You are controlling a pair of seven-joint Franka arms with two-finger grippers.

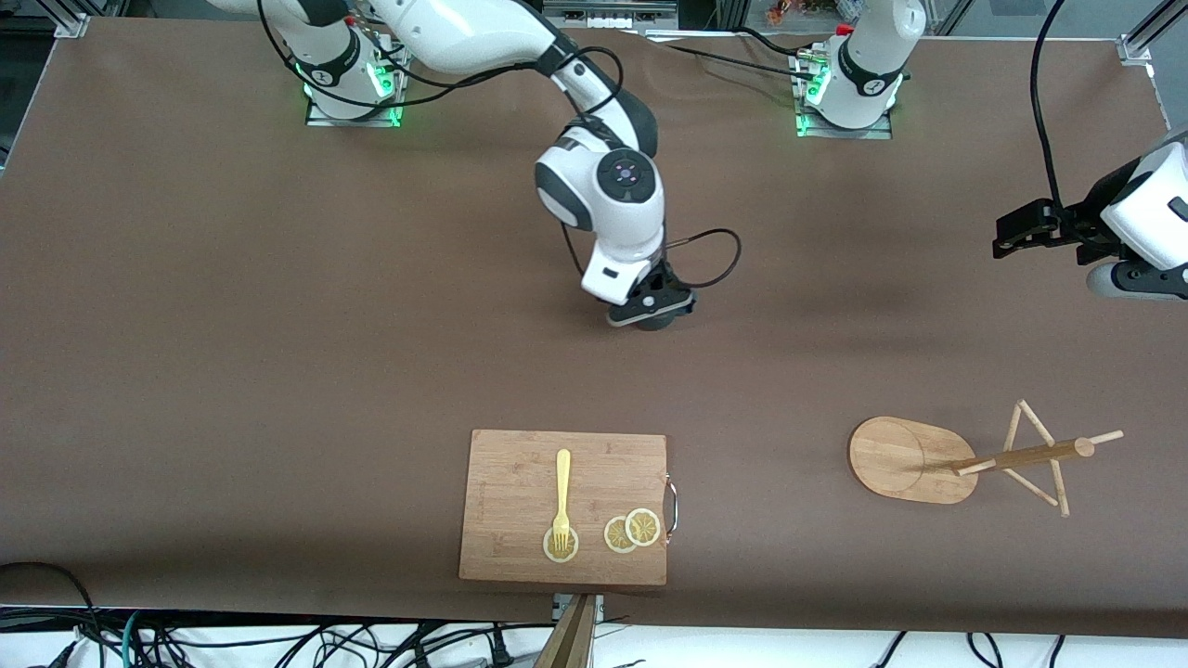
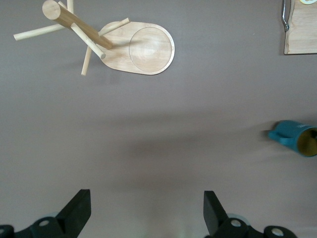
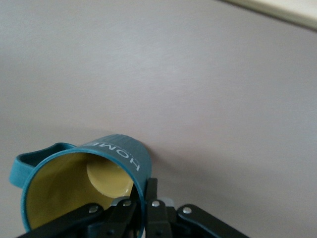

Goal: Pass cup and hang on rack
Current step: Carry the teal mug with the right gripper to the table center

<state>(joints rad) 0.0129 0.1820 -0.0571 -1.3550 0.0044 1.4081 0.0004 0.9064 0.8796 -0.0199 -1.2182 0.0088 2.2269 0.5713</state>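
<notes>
The dark teal ribbed cup (image 3: 94, 168) with a yellow inside is tilted, its mouth toward the right wrist camera. My right gripper (image 3: 146, 198) is shut on its rim wall, one finger inside and one outside. In the front view the right gripper (image 1: 652, 311) is low over the middle of the table and hides most of the cup (image 1: 657, 322). The cup also shows in the left wrist view (image 2: 296, 139). The bamboo rack (image 1: 914, 459) stands near the left arm's end, nearer to the front camera. My left gripper (image 1: 1007, 237) hangs open and empty above the table (image 2: 147, 213).
A bamboo cutting board (image 1: 520, 482) with a yellow fork (image 1: 561, 496) and lemon slices (image 1: 631, 531) lies near the front edge. The rack's thin pegs (image 1: 1035, 427) stick out around its post (image 1: 1021, 456).
</notes>
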